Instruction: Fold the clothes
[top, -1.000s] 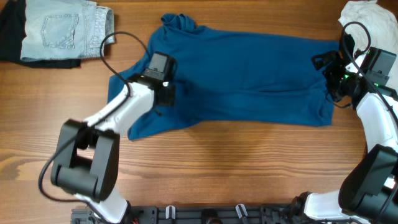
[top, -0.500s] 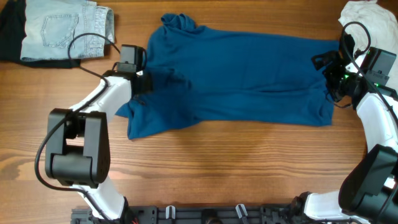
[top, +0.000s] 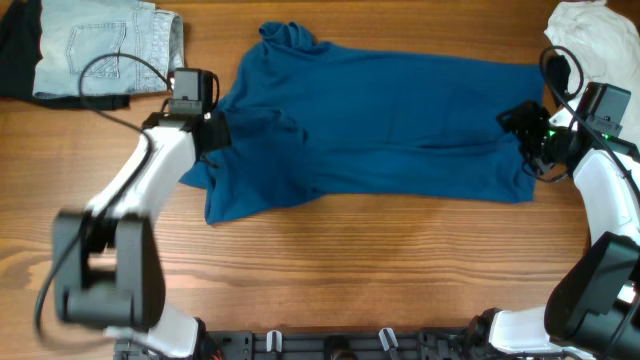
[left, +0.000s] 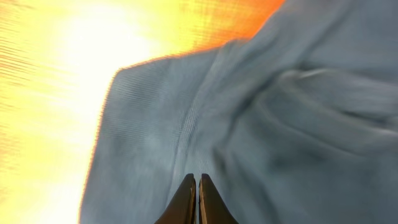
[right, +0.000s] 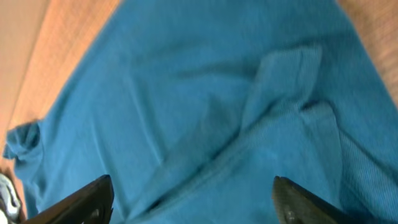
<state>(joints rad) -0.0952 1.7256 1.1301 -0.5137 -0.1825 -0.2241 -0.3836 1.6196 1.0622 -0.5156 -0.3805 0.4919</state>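
One blue top (top: 390, 125) lies spread flat across the table (top: 380, 270). The left gripper (left: 194, 183) hovers above its left edge, fingers pressed together; I cannot tell if cloth is caught between them. The right gripper (top: 524, 140) is at the right end, fingers wide apart.

The top (top: 380, 120) is plain deep blue, the denim (top: 95, 45) pale blue.

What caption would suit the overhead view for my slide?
Deep-blue top spread on wooden table; left pincer at one end, right pincer at the other.
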